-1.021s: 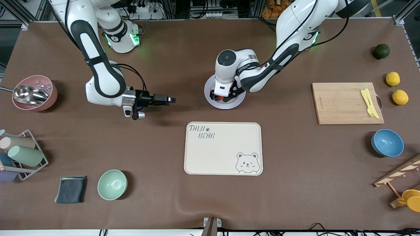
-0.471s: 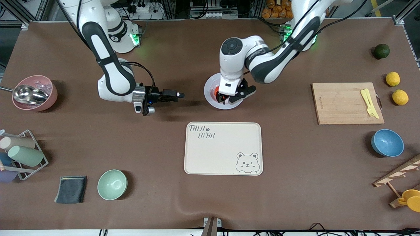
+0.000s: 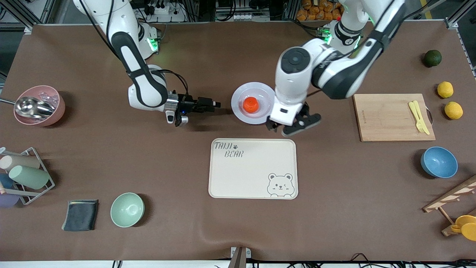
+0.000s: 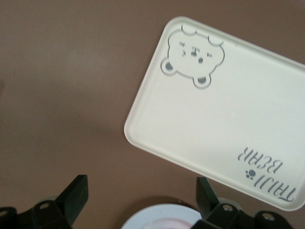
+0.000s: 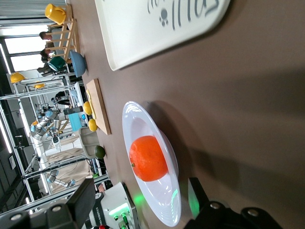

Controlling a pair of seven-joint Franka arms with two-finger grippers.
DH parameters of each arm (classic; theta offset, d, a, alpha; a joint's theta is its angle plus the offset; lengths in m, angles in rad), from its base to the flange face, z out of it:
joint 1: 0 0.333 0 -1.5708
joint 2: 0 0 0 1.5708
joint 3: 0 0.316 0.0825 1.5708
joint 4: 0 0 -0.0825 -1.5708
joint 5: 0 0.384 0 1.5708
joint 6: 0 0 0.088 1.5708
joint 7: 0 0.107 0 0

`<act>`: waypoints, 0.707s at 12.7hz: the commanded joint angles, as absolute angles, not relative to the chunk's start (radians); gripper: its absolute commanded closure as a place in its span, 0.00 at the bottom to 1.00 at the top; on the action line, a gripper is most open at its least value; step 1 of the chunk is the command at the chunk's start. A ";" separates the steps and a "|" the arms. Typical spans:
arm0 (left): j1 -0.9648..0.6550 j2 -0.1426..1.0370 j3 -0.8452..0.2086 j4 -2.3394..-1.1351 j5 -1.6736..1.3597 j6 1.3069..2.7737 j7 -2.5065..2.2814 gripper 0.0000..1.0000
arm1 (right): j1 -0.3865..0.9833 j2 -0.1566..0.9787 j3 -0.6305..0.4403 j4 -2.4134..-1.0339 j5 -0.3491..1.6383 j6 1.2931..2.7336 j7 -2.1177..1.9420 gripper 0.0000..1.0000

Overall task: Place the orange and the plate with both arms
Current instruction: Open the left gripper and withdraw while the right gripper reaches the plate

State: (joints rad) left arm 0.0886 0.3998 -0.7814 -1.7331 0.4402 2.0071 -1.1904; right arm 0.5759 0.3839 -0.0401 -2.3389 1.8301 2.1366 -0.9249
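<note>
The orange point(image 3: 251, 104) lies in the middle of the white plate point(image 3: 238, 109), which sits on the brown mat farther from the front camera than the cream bear tray. My left gripper point(image 3: 286, 128) is open and empty, up in the air by the plate's rim toward the left arm's end; its view shows the plate's edge point(image 4: 162, 218) between its fingers point(image 4: 71, 195). My right gripper point(image 3: 212, 105) is open and level, just off the plate's rim toward the right arm's end. Its view shows the orange point(image 5: 148, 158) on the plate point(image 5: 167, 210) straight ahead.
The cream bear tray point(image 3: 253, 169) lies just nearer the camera than the plate. A cutting board point(image 3: 386, 117) with a yellow fork, two lemons point(image 3: 445, 89), a dark green fruit point(image 3: 432, 58) and a blue bowl point(image 3: 438, 162) are at the left arm's end. A pink bowl point(image 3: 39, 105), cup rack and green bowl point(image 3: 127, 209) are at the right arm's end.
My left gripper let go of the orange, rose and moved off the plate toward the left arm's end. My right gripper moved closer to the plate.
</note>
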 commanded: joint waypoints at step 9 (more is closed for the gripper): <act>0.305 0.367 -0.796 -1.525 0.397 1.885 -0.833 0.00 | 0.729 0.460 -0.048 -2.306 2.055 2.204 -1.023 0.20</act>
